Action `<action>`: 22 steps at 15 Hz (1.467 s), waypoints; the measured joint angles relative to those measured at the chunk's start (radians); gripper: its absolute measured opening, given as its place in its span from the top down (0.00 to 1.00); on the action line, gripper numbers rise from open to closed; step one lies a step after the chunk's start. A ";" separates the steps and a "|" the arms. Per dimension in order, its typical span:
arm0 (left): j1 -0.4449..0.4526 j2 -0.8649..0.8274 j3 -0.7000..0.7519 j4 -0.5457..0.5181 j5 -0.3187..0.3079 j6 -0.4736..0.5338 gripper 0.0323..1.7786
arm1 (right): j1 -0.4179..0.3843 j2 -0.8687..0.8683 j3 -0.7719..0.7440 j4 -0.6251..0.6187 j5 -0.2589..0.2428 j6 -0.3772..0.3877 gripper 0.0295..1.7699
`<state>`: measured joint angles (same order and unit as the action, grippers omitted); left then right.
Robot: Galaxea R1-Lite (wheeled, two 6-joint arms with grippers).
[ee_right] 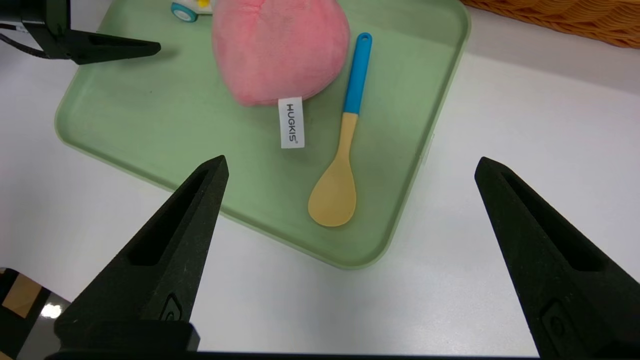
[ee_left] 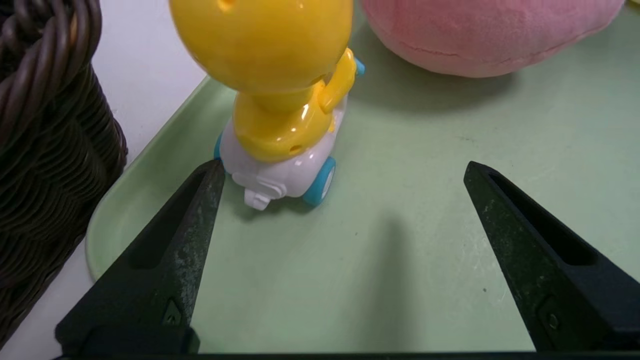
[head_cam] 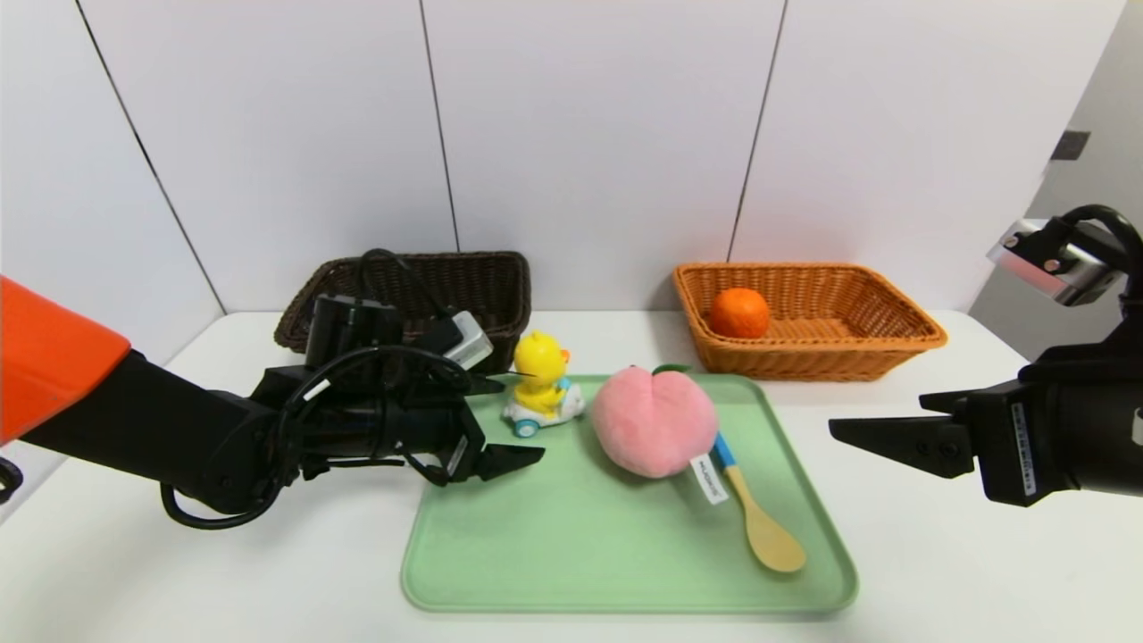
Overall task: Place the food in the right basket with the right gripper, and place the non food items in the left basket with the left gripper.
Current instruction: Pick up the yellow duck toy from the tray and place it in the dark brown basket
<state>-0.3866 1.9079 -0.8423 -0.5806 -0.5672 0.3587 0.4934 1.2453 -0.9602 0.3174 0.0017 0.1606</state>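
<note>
One plush peach (head_cam: 654,421) beside spoon (head_cam: 759,518).

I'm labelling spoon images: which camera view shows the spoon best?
The right wrist view: the spoon shows there whole, blue handle to bowl. The head view also has it, but the plush peach hides the handle's end. The left wrist view doesn't clearly show it.

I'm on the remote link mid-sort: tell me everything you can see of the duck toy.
The duck toy is glossy yellow, looks like hard plastic, and has an orange beak. It sits upright in a white car with blue wheels, one arm reaching forward to a small blue part. It stands in the far left corner area of the green tray, between the dark basket and the pink peach. The open left gripper is beside it, not gripping it.
</note>
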 joint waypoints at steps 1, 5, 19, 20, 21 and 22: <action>0.000 0.012 -0.014 0.000 -0.003 -0.001 0.05 | 0.000 -0.001 0.002 0.000 0.000 0.000 0.04; 0.002 0.051 -0.051 0.000 -0.003 -0.003 0.05 | 0.000 -0.003 0.005 0.000 0.000 0.000 0.04; 0.007 0.121 -0.150 -0.001 -0.004 -0.050 0.05 | 0.002 -0.006 0.004 -0.002 0.001 -0.002 0.04; 0.003 0.125 -0.155 -0.001 -0.004 -0.061 0.05 | 0.001 -0.005 0.004 -0.001 0.001 -0.002 0.04; 0.000 0.129 -0.162 -0.001 -0.004 -0.068 0.05 | 0.001 -0.004 0.004 -0.002 0.001 -0.002 0.04; -0.002 0.133 -0.168 -0.001 -0.004 -0.071 0.05 | 0.001 -0.004 0.004 -0.001 0.001 -0.002 0.04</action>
<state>-0.3887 2.0406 -1.0102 -0.5821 -0.5709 0.2881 0.4949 1.2415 -0.9557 0.3160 0.0028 0.1587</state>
